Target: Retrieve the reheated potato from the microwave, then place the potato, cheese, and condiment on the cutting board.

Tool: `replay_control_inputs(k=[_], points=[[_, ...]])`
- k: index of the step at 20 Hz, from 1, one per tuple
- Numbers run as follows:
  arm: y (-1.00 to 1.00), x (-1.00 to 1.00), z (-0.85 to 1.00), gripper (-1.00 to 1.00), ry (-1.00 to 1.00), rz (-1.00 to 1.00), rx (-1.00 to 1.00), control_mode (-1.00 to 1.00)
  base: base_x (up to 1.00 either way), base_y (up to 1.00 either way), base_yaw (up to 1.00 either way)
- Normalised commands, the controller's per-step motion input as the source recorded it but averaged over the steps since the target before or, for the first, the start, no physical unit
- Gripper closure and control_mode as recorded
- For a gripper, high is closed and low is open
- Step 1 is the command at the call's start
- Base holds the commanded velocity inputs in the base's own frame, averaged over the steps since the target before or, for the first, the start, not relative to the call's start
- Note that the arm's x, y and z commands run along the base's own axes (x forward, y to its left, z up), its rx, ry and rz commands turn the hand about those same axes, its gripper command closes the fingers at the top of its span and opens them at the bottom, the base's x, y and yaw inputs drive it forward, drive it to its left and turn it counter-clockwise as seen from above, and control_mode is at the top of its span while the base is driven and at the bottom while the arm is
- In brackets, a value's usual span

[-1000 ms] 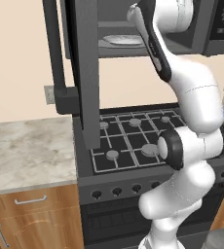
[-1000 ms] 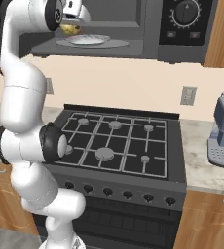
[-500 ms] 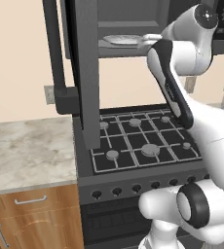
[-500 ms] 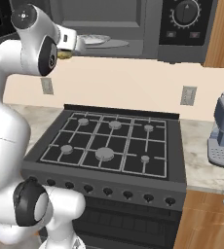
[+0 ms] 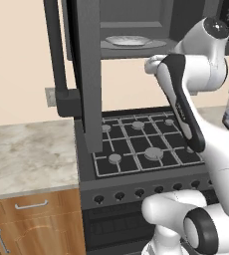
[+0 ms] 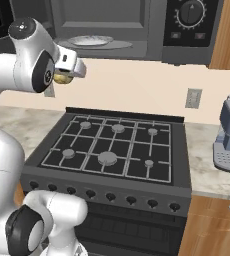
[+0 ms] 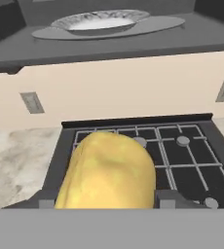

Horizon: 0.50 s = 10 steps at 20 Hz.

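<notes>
My gripper point(image 6: 67, 74) hangs in front of the open microwave point(image 6: 152, 27), below its cavity and above the stove's front left, shut on the potato point(image 6: 61, 78). In the hand view the yellowish oval potato point(image 7: 109, 170) sits between the two fingertips point(image 7: 165, 199) of the gripper point(image 7: 106, 202). A white plate point(image 6: 90, 40) rests on the microwave's turntable with nothing on it. The microwave door point(image 5: 84, 74) stands swung out to the left. From the left base view the hand point(image 5: 151, 63) is seen just under the cavity. The cheese, condiment and cutting board are out of view.
A black gas stove point(image 6: 117, 145) lies under the hand. A grey coffee machine point(image 6: 229, 135) stands on the counter to the right. A marble counter point(image 5: 27, 154) stretches left of the stove. A wall outlet point(image 6: 193, 98) is behind the stove.
The hand has drawn back out of the microwave cavity and dropped below it, carrying the potato off the plate. The arm's elbow has dropped lower.
</notes>
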Motion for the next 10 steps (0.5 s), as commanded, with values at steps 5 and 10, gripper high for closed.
replay_control_inputs(k=[5, 10], points=[[0.00, -0.07, -0.64, 1.00, 0.38, 0.00, 0.00, -1.00, 0.00, 0.00, 0.00], [-0.02, 0.00, -0.65, 1.00, 0.15, 0.00, 0.01, -1.00, 0.00, 0.00, 0.00]])
